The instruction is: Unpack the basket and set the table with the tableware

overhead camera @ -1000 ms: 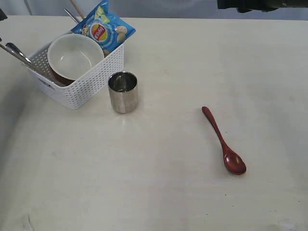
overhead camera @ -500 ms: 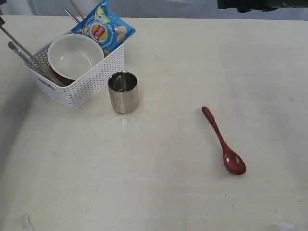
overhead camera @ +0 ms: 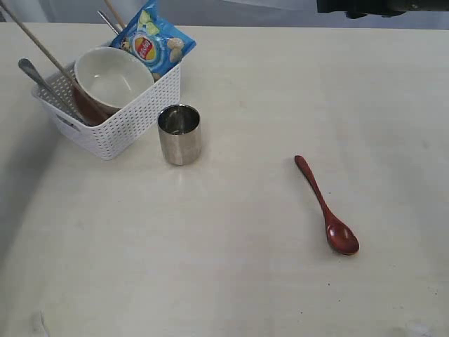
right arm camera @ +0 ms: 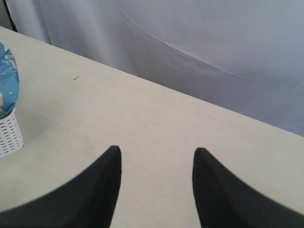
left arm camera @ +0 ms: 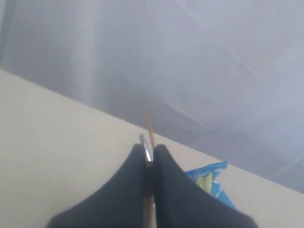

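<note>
The white basket (overhead camera: pixel 133 112) stands at the table's (overhead camera: pixel 252 281) far left and holds the cream bowl (overhead camera: pixel 112 77), a reddish-brown plate (overhead camera: pixel 88 105) and a steel utensil (overhead camera: pixel 42 84). A wooden chopstick (overhead camera: pixel 38 43) slants out of it toward the top left corner. My left gripper (left arm camera: pixel 149 151) is shut on that chopstick (left arm camera: pixel 149 124); the exterior view does not show this gripper. The steel cup (overhead camera: pixel 179 133) stands beside the basket. The dark red spoon (overhead camera: pixel 326 207) lies to the right. My right gripper (right arm camera: pixel 156 154) hangs open over bare tabletop, nothing between its fingers.
A blue chip bag (overhead camera: pixel 156 38) leans in the basket's far corner, with another steel handle (overhead camera: pixel 109 21) and a wooden stick (overhead camera: pixel 112 10) poking up beside it. The right wrist view catches the basket's corner (right arm camera: pixel 9 135). A grey curtain backs the table.
The chopstick has swung up and further away in my left gripper's hold. The bowl and chip bag shifted slightly in the basket. Cup, spoon and right gripper have not moved.
</note>
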### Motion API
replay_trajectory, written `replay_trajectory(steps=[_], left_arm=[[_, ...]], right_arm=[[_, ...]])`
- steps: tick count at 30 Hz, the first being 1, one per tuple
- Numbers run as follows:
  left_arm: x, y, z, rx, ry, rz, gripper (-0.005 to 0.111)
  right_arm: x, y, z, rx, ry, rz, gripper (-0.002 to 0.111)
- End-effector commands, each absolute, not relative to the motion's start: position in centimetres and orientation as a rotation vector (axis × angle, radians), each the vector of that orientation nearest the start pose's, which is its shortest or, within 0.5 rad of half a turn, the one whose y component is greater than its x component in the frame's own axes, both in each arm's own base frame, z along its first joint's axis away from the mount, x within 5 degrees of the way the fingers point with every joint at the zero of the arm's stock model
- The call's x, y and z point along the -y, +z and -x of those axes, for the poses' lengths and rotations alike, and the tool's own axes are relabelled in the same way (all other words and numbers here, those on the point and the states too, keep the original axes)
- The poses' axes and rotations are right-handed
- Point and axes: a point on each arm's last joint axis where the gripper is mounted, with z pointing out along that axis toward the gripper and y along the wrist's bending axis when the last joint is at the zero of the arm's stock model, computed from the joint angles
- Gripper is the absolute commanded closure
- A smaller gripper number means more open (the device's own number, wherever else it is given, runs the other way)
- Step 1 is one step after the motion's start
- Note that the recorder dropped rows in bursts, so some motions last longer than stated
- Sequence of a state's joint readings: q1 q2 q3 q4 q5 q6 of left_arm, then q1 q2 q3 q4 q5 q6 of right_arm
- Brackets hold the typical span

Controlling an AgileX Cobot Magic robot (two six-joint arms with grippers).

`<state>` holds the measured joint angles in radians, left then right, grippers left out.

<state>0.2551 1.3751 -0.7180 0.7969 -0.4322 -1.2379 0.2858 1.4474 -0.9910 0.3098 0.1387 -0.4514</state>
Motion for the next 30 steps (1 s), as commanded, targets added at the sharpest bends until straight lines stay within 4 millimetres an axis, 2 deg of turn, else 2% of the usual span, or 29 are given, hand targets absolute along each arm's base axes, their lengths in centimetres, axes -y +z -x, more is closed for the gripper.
replay_trajectory(steps=[1, 13, 18, 20, 24, 30], left_arm=[[-4.0, 28.3, -28.4, -1.713, -0.495, 0.359, 0.107], [-2.6, 29.2, -27.0, -1.781, -0.508, 0.171, 0.107], [-1.5, 29.9, -26.7, -1.745, -0.651, 0.117, 0.107], [-1.2, 30.6, -26.7, -1.71, -0.702, 0.084, 0.107], [-0.8, 32.7, -27.1, -1.678, -0.767, 0.035, 0.107], [-0.7, 34.7, -27.4, -1.691, -0.748, -0.036, 0.107]], right_arm=[[-9.4, 29.6, -31.0, -2.008, 0.124, 0.46, 0.063], [-9.4, 29.5, -31.0, -2.018, 0.143, 0.442, 0.063], [-9.5, 29.5, -31.0, -2.027, 0.167, 0.419, 0.063], [-10.0, 29.5, -30.8, -2.026, 0.174, 0.442, 0.063], [-12.2, 29.4, -29.9, -2.004, 0.189, 0.573, 0.063], [-15.7, 29.5, -28.3, -1.954, 0.248, 0.713, 0.062]])
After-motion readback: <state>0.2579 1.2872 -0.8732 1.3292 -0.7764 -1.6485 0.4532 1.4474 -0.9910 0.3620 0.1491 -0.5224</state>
